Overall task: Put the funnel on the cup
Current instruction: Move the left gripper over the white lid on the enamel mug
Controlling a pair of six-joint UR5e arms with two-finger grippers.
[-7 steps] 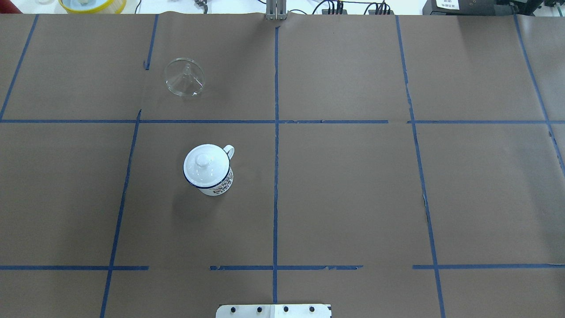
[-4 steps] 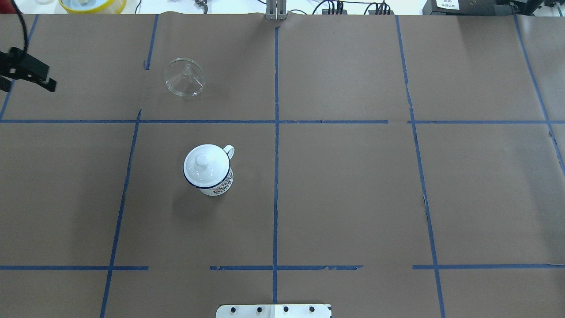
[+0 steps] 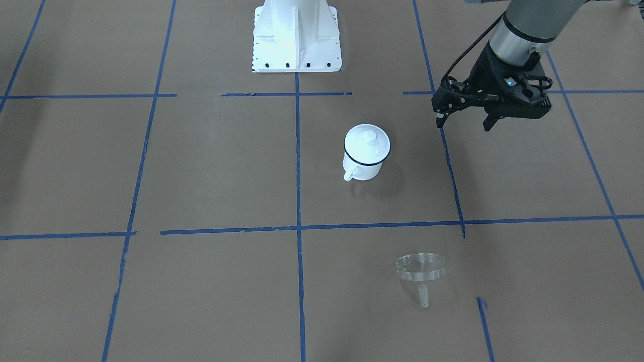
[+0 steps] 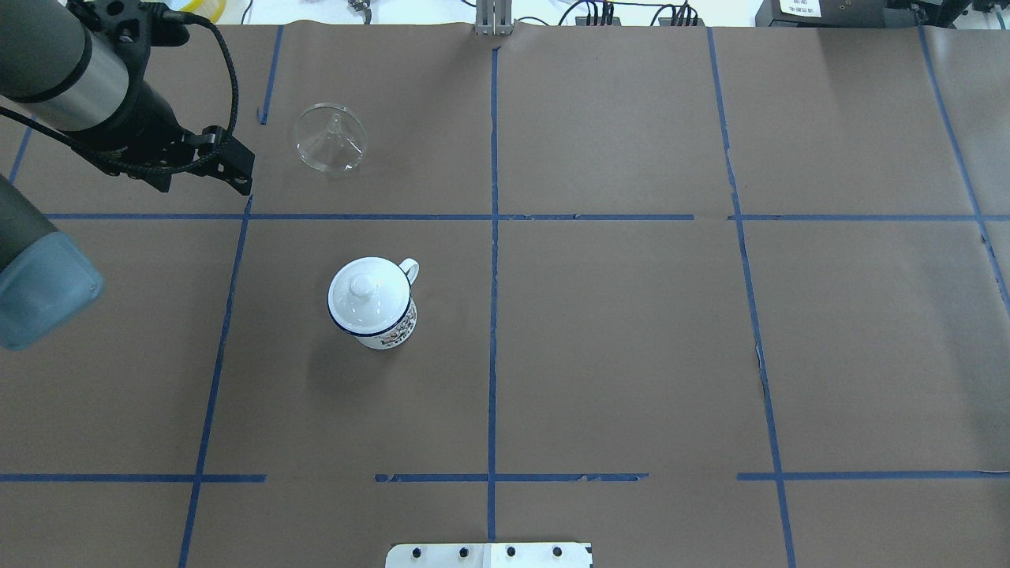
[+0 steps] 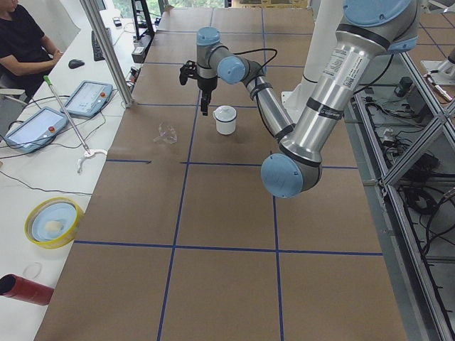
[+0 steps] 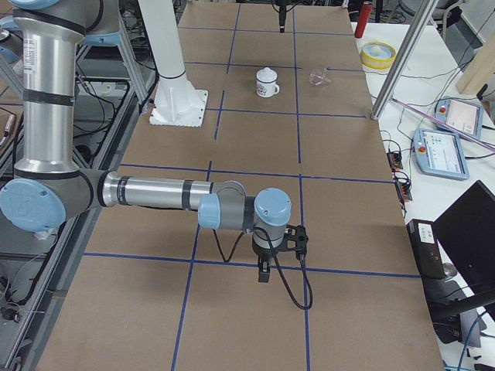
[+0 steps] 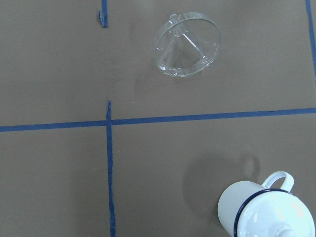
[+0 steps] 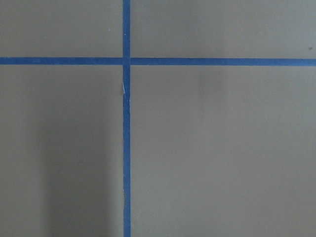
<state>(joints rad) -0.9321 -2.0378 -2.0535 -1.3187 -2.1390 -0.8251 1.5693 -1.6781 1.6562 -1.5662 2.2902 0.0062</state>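
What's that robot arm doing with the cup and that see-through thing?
The left gripper hovers open and empty above the table, near the cup and the funnel. The funnel lies tipped on its side, untouched. The cup stands upright with its lid on. The right gripper hangs far from both.

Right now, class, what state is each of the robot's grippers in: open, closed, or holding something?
Left gripper: open, holding nothing.
Right gripper: open, holding nothing.
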